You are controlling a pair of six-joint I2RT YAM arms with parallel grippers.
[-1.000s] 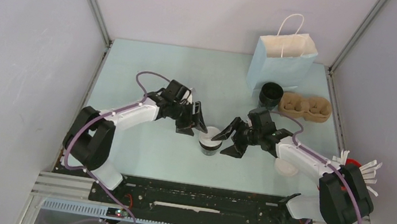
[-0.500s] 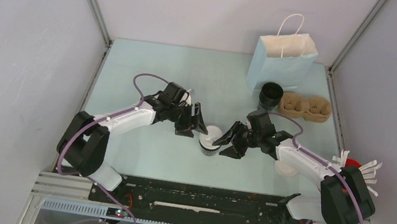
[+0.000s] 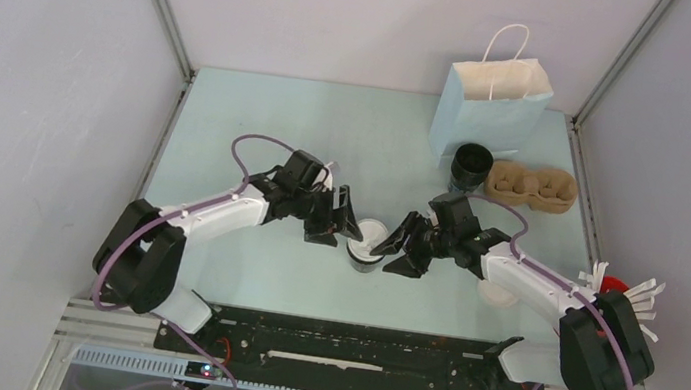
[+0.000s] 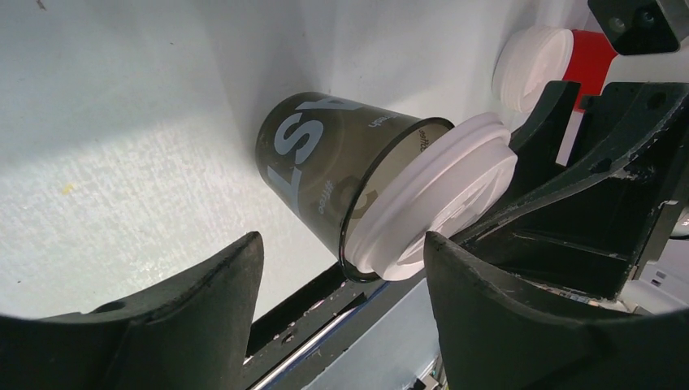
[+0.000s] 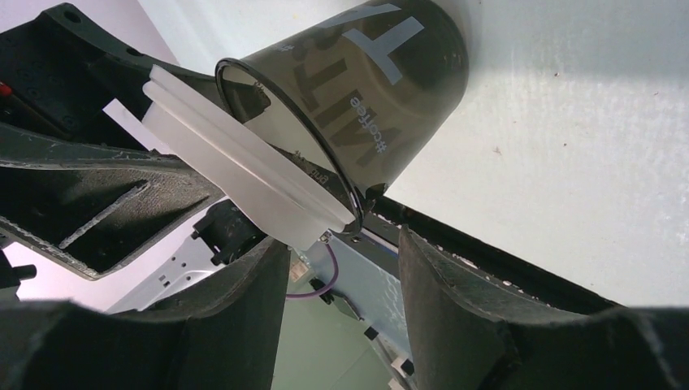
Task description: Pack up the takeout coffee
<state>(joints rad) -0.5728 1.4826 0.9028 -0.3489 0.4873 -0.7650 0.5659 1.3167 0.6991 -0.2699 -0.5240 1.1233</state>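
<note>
A dark coffee cup (image 3: 364,255) with white lettering stands mid-table. A white lid (image 3: 370,234) lies tilted on its rim, not seated; it also shows in the left wrist view (image 4: 439,203) and the right wrist view (image 5: 244,166). My left gripper (image 3: 338,222) is open just left of the cup (image 4: 325,162), with nothing between its fingers. My right gripper (image 3: 399,248) is open just right of the cup (image 5: 374,89), one finger close by the lid's edge. A light blue paper bag (image 3: 492,108) stands at the back right.
A second black cup (image 3: 472,164) and a cardboard cup carrier (image 3: 531,185) sit in front of the bag. A spare white lid (image 3: 498,294) lies by the right arm. A red holder with white sticks (image 3: 620,288) is at the right edge.
Both grippers have stayed about where they were on either side of the cup. The left arm's elbow has shifted left. The lid stays tilted on the rim.
</note>
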